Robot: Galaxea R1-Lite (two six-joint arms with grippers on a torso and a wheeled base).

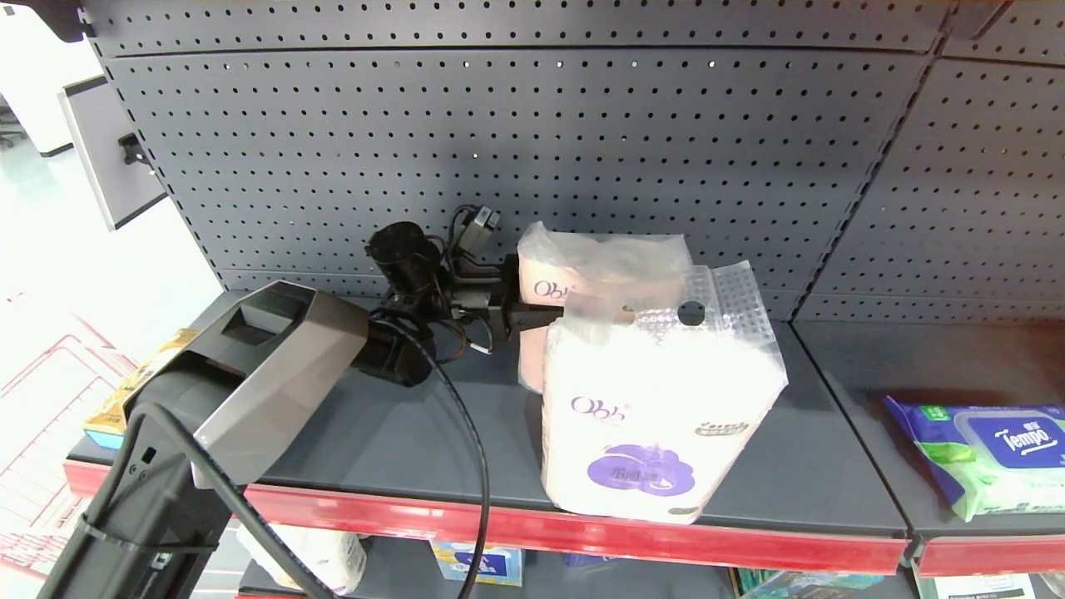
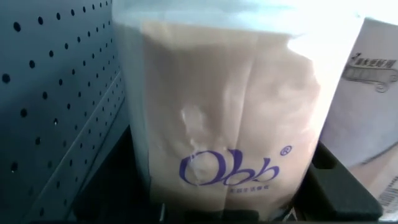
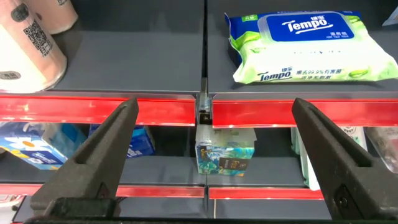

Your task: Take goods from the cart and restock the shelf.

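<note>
far left, past the shelf's left edge: red wire cart [image 1: 37, 433], where stock comes from. a yellow box [image 1: 137, 383] sits at the left edge of the shelf [image 1: 391, 433], near the front.

my left tool [image 1: 526, 298] is in toward the back wall, pinching the rear tissue pack [image 1: 582, 266] by its sides. on the wrist cam the pack sits right btwn the dark fingers. i read this as the placing step: the pack goes in behind the front tissue pack [image 1: 657, 408], which stands at the red front edge, so the row fills front to back. the two look to be touching.

can't tell if the rear pack's base is down on the shelf, the front one hides it. i'd want it seated before letting go, w/o nudging the front pack off the edge.

right section, near the front edge: wipes pack [image 1: 990, 453] lying flat. right tool [image 3: 216, 106] is spread wide, nothing in it, facing the shelf's red front edge.
</note>
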